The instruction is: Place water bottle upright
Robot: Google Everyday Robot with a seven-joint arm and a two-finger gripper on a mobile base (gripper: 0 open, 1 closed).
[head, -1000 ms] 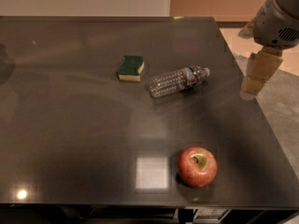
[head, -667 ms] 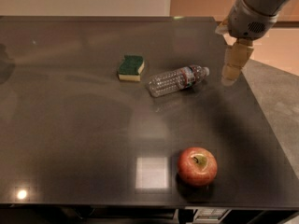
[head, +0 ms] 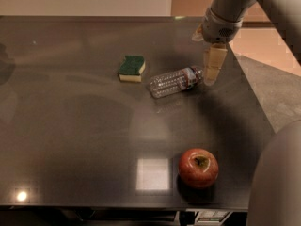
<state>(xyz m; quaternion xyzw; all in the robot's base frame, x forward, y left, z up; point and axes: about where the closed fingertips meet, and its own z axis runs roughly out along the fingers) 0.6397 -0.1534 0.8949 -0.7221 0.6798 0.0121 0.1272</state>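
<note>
The water bottle (head: 175, 81) is a small clear ribbed bottle with a red-and-blue label band near its cap end. It lies on its side on the dark table (head: 70, 126), cap end pointing right. My gripper (head: 213, 68) hangs from the arm at the upper right, pointing down. Its tan tip is just right of the bottle's cap end, very close to it. I cannot tell whether they touch.
A green and yellow sponge (head: 131, 68) lies left of the bottle. A red apple (head: 198, 167) sits near the table's front edge. The table's right edge runs close behind the gripper. A grey part of the robot (head: 277, 182) fills the lower right corner.
The gripper has moved left from beyond the table's right edge to just beside the bottle's cap end. The bottle, sponge and apple have not moved.
</note>
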